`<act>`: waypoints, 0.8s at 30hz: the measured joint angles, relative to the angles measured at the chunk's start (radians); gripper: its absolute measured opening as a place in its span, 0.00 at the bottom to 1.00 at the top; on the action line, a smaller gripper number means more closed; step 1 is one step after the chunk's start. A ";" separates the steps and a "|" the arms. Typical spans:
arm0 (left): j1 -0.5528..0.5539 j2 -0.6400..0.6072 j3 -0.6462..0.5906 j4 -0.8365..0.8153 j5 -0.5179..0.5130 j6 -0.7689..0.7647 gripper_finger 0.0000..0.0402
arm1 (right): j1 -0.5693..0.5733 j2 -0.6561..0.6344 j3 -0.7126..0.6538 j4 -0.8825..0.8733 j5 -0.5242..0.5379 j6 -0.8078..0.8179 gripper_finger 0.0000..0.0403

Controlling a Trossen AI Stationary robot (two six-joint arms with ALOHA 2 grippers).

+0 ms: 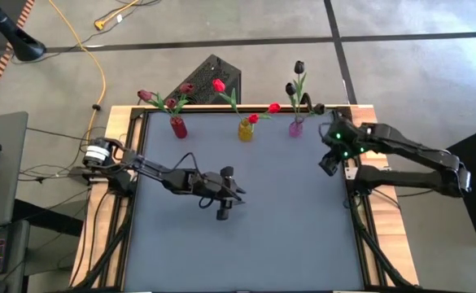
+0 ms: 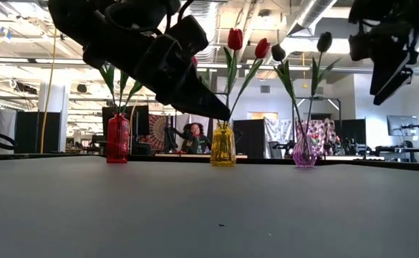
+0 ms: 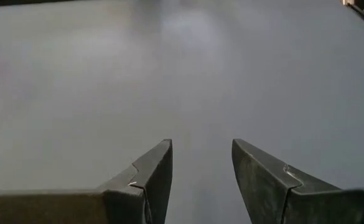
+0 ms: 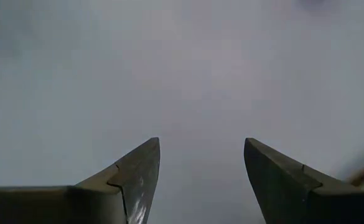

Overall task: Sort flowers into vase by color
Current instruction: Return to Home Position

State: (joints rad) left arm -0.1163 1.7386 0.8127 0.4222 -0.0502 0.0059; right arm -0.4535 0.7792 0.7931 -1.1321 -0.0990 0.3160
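Three small vases stand in a row along the table's far edge, and the flowers stick into them by their stems. The red vase [image 1: 177, 128] holds maroon flowers [image 1: 145, 96]. Red flowers [image 1: 218, 85] are in the yellow vase [image 1: 245, 130], black flowers [image 1: 299, 67] in the pink vase [image 1: 296, 128]. My left gripper [image 3: 201, 144] hovers open over the middle of the grey table [image 1: 246, 236], nothing between its fingers. My right gripper [image 4: 201, 142] hangs open above the table's far right, in front of the pink vase, also with nothing in it.
The table's metal frame rails [image 1: 360, 220] run along its left and right sides. A black box [image 1: 213, 77] sits just beyond the far edge. In the low view a person [image 2: 193, 136] shows in the room behind the vases.
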 joint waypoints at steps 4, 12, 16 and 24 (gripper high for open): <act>-0.012 0.000 0.000 -0.008 -0.002 0.000 0.39 | 0.136 -0.074 -0.085 0.091 0.041 0.101 0.65; -0.018 0.000 0.000 -0.009 0.047 0.124 0.39 | 0.357 -0.191 -0.328 0.579 0.106 0.139 0.65; 0.003 0.000 0.000 0.024 0.098 0.179 0.39 | 0.431 -0.183 -0.437 0.908 0.105 0.069 0.65; 0.101 0.000 -0.039 0.199 0.227 0.181 0.39 | 0.449 -0.067 -0.601 1.531 0.104 -0.157 0.65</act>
State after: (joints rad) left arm -0.0151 1.7386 0.7740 0.6212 0.1772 0.1866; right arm -0.0050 0.7119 0.1923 0.3986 0.0051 0.1586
